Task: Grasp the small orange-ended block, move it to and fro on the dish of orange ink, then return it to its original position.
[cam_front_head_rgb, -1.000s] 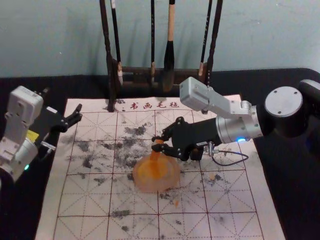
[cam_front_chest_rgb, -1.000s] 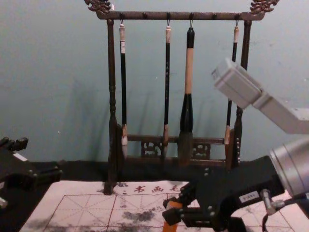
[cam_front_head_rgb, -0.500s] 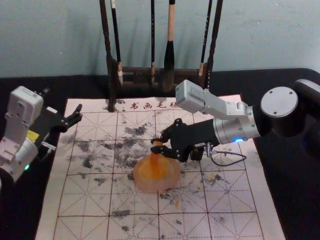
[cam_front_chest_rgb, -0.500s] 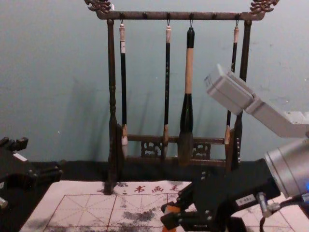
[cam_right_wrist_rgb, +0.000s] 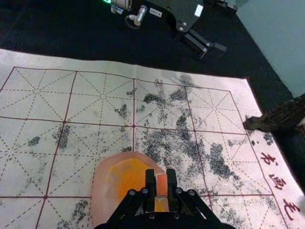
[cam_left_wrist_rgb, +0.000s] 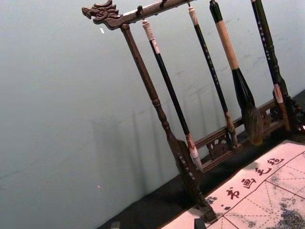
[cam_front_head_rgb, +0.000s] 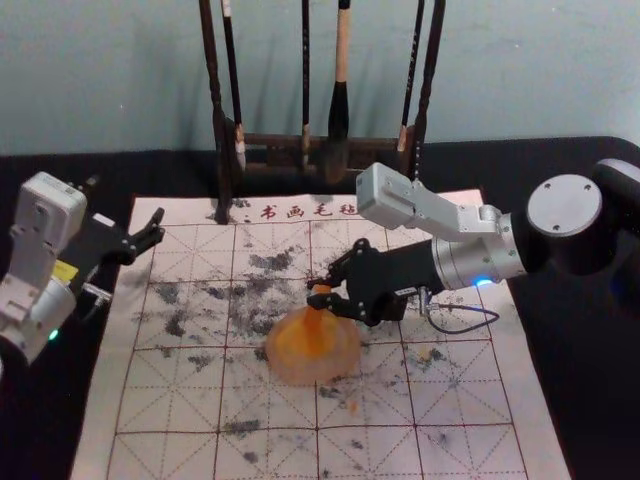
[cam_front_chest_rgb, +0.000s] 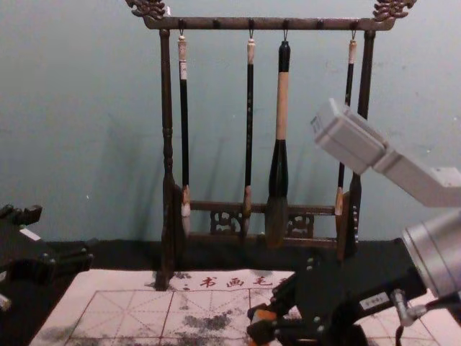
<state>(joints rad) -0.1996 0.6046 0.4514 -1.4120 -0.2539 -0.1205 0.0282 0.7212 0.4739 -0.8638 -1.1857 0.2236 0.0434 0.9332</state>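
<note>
Right gripper (cam_front_head_rgb: 315,291) above dish (cam_front_head_rgb: 284,366), fingers closed on orange block (cam_front_head_rgb: 314,320), block's lower end over orange ink, contact unclear. Left gripper (cam_front_head_rgb: 155,226) parked by mat's (cam_front_head_rgb: 110,402) left edge, fingers spread, empty.

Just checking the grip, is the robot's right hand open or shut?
The right hand is shut on the orange block; the right wrist view shows a fingertip against each side.

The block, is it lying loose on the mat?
No, the block is pinched between the fingertips of the right tool, at the dish.
</note>
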